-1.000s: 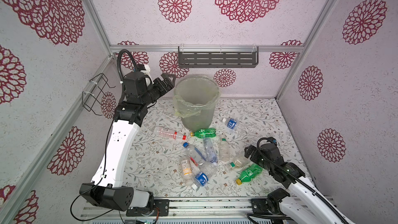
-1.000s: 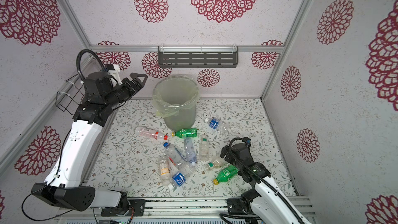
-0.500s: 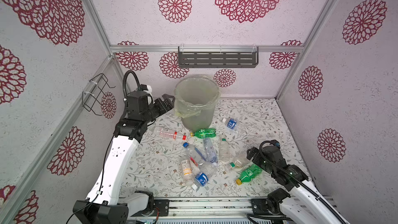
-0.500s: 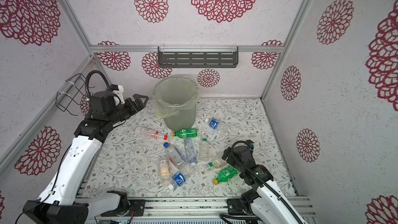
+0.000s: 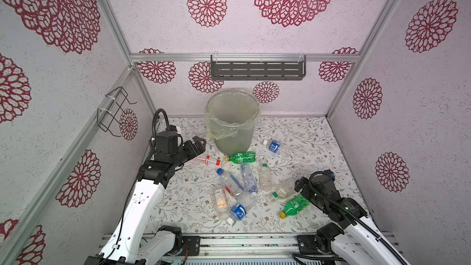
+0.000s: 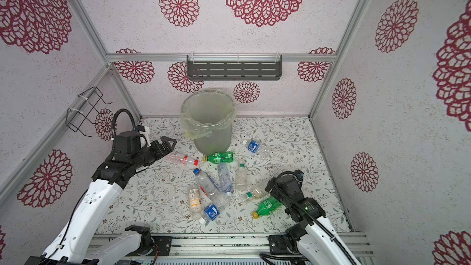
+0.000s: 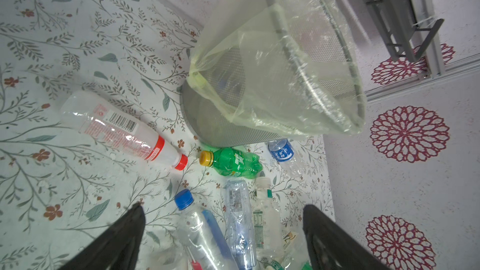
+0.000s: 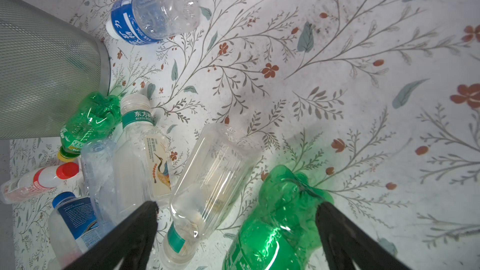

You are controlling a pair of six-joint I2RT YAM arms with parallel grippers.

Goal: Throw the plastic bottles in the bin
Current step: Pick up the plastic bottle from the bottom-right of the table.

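Left tool (image 5: 200, 141) lower (bin (image 7: 220, 120) mesh wrist-only)

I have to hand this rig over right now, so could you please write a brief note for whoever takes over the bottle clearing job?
Left gripper: open, empty, well above the table beside the bin, close to the red-capped bottle.
Right gripper: open, empty, over the front green bottle.
Bottles: about ten lie on the table, mostly clustered in front of the bin; a blue-labelled bottle lies apart, beside it.
Done: unclear, the bin's contents cannot be made out.
Left: every bottle on the table still has to go in.
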